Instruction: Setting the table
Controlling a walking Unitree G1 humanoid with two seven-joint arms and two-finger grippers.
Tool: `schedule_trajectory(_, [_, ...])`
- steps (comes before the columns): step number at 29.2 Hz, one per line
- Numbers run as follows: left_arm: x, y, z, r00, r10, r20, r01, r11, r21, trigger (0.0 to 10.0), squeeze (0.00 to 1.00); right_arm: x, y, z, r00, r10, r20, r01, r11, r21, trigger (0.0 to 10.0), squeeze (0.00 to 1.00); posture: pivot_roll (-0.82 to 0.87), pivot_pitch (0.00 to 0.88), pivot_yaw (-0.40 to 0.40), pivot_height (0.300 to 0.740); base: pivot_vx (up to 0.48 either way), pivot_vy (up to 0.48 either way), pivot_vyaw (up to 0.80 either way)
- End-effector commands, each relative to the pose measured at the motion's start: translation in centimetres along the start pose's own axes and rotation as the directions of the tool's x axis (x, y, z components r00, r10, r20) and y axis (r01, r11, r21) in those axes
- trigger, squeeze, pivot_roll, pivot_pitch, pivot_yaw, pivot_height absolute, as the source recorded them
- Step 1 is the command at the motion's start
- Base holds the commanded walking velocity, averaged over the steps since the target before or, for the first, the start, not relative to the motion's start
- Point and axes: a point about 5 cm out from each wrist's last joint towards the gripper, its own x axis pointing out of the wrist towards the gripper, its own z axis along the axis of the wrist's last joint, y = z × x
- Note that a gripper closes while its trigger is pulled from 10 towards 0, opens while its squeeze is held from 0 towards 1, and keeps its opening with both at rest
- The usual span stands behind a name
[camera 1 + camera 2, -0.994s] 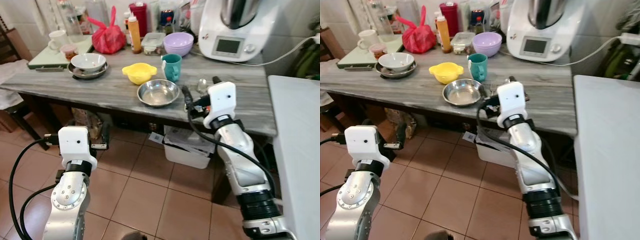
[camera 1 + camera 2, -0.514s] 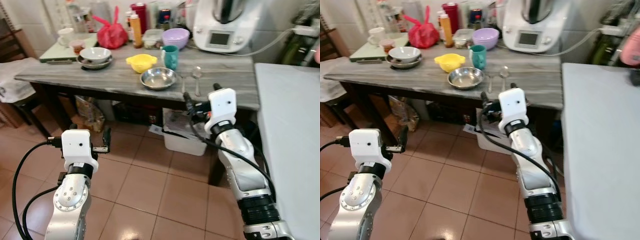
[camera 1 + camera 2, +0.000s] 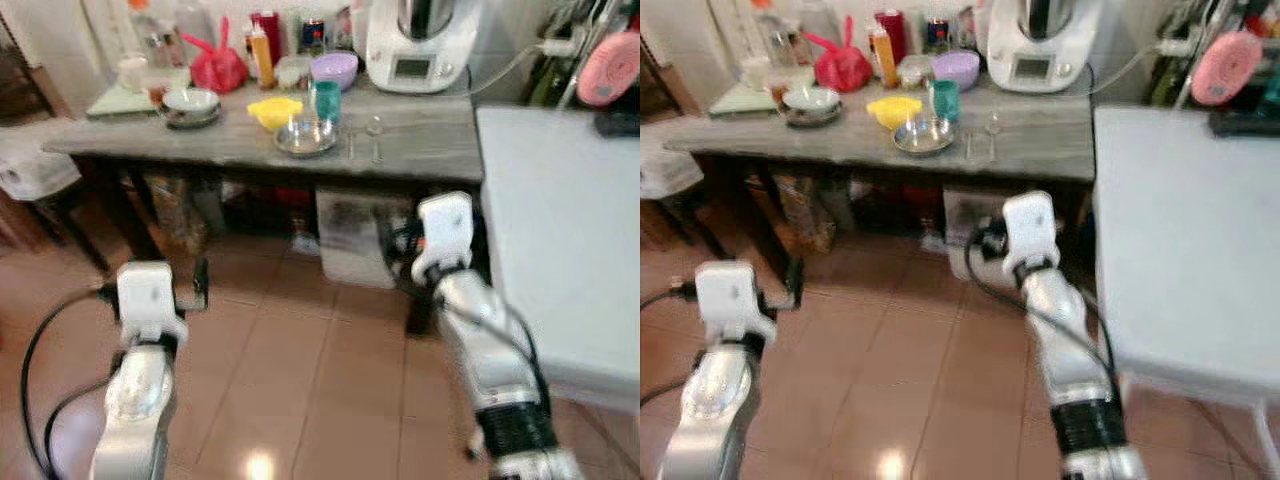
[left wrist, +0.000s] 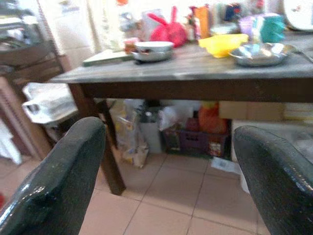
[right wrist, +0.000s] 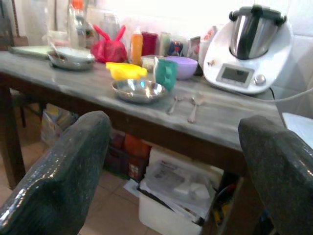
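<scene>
On the grey wooden table (image 3: 430, 160) stand a steel bowl (image 3: 305, 138), a yellow bowl (image 3: 275, 110), a teal cup (image 3: 325, 100) and a purple bowl (image 3: 335, 68). A spoon (image 5: 193, 106) and a second utensil (image 5: 173, 104) lie to the right of the steel bowl. A stacked bowl and plate (image 3: 190, 104) sit at the table's left end. My left gripper (image 4: 166, 191) is open and empty, a little above table height, well short of the table. Also open and empty, my right gripper (image 5: 171, 181) is held above the tabletop's height, facing the table's front edge.
A white food processor (image 3: 415, 45), bottles, a red bag (image 3: 220, 68) and a mug line the table's back. A white-covered table (image 3: 550, 230) stands close on my right. Under the grey table are a white bin (image 3: 345, 240) and boxes. Tiled floor lies before me.
The camera has pulled back, so the table looks smaller and farther off, and the picture is blurred. My right gripper, near the table edge before, is now short of it.
</scene>
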Motion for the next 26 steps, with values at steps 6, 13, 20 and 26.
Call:
schedule_trajectory(6, [0.7, 0.6, -1.4, 0.999, 0.051, -0.002, -0.051, 0.998, 0.031, 10.0, 0.00, -0.1, 0.2, -0.7, 1.000, 0.006, -0.022, -0.006, 1.000, 0.024, 10.0, 0.00, -0.04, 0.026, 0.069, 0.740, 0.000, 0.000, 0.00])
schedule_trajectory(13, [0.7, 1.1, -3.1, 0.995, 0.073, -0.067, -0.074, 0.997, -0.007, 10.0, 0.00, -0.1, 0.1, -1.0, 0.999, 0.004, -0.033, -0.003, 1.000, 0.029, 10.0, 0.00, -0.04, 0.018, 0.069, 0.740, 0.000, 0.000, 0.00])
schedule_trajectory(20, [0.9, 0.9, -3.1, 0.997, 0.049, -0.053, -0.050, 0.999, -0.007, 10.0, 0.00, 0.0, 0.1, -0.9, 1.000, 0.000, -0.027, 0.001, 1.000, 0.031, 10.0, 0.00, -0.04, 0.016, 0.078, 0.740, 0.000, 0.090, 0.00])
schedule_trajectory(26, [1.0, 0.8, -3.3, 0.998, 0.036, -0.047, -0.036, 0.999, -0.004, 10.0, 0.00, -0.1, 0.3, -0.8, 1.000, -0.003, -0.022, 0.004, 0.999, 0.038, 10.0, 0.00, -0.04, 0.020, 0.082, 0.740, 0.000, 0.333, 0.00])
